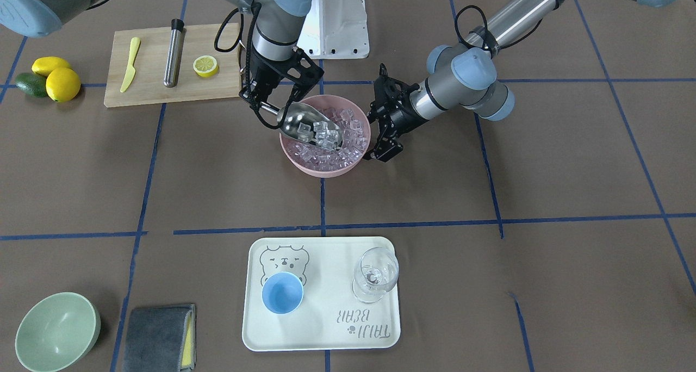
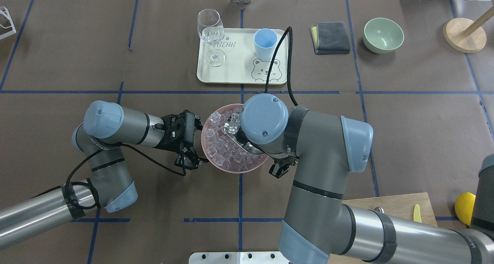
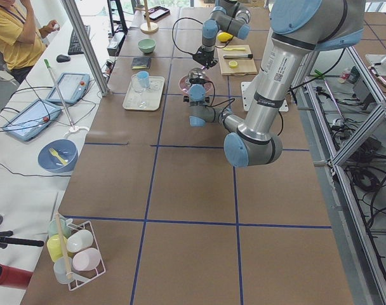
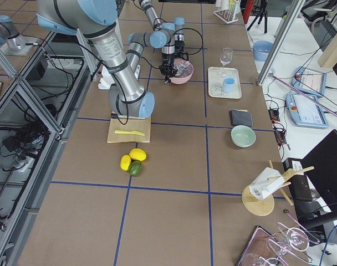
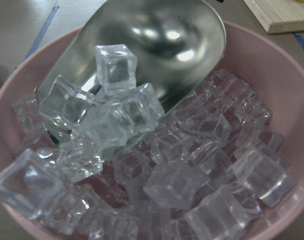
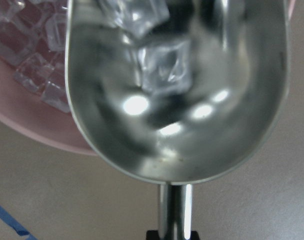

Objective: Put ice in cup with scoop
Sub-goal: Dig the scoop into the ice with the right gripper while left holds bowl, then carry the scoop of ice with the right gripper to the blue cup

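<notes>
A: Where is the scoop (image 1: 304,123) at this moment?

B: It is over the pink bowl (image 1: 304,168). Its open mouth is low among the ice (image 1: 350,138), and a few cubes lie in the trough near that mouth. The right gripper (image 1: 260,103) is closed on the thin handle, at the end far from the trough.

A: And the left gripper (image 2: 195,142)?

B: It is just beside the bowl's rim and points at it. The jaws are spread wide with nothing between them. Whether it touches the rim, I cannot tell.

A: How will the load behave, in your opinion?

B: The cubes are hard, smooth and loose, and the steel is polished, so I expect they slide very easily. They sit near the lip, so I think the mouth must come up before the scoop leaves the bowl. Otherwise they fall back, or onto the table. The scoop itself is stiff. The handle is the right place to hold it, but it is thin and round, so it could turn if the grip is weak.

A: Where must the ice go?

B: Into the light-blue cup (image 1: 282,292). It stands upright on the tray (image 1: 326,328) beside a wine glass (image 1: 375,274), well apart from the bowl, on the operators' side. It looks empty. It is small and probably light, so the pouring should be slow, with the lip close over the opening. A knock could push it over.
</notes>
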